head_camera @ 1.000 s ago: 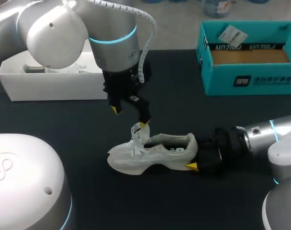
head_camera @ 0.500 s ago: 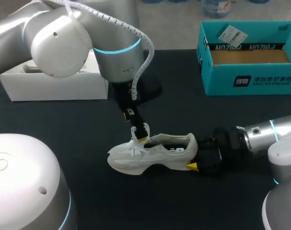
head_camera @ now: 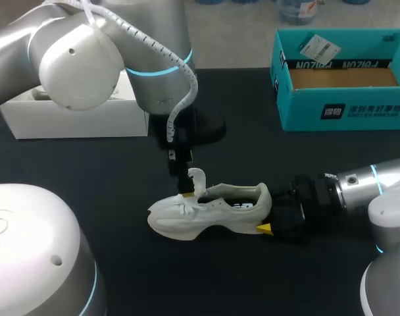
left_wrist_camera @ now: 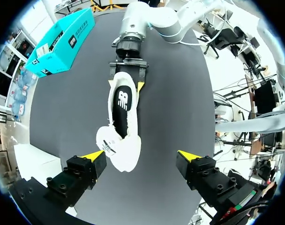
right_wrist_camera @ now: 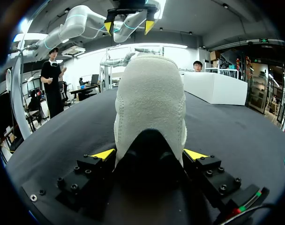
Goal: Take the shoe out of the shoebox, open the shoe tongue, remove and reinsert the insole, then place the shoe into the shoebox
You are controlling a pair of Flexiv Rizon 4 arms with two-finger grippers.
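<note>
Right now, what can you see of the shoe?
The shoe is off-white, suede-like, chunky-soled, standing upright on the black table. Its tongue is lifted, baring a dark insole. The right end effector clamps the heel from both sides; the open left end effector hangs above, one finger beside the tongue.

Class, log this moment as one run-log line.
shoe: on table | right hand: shut on heel | left hand: open over tongue

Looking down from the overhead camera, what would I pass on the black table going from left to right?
white box → shoe → teal shoebox
</note>
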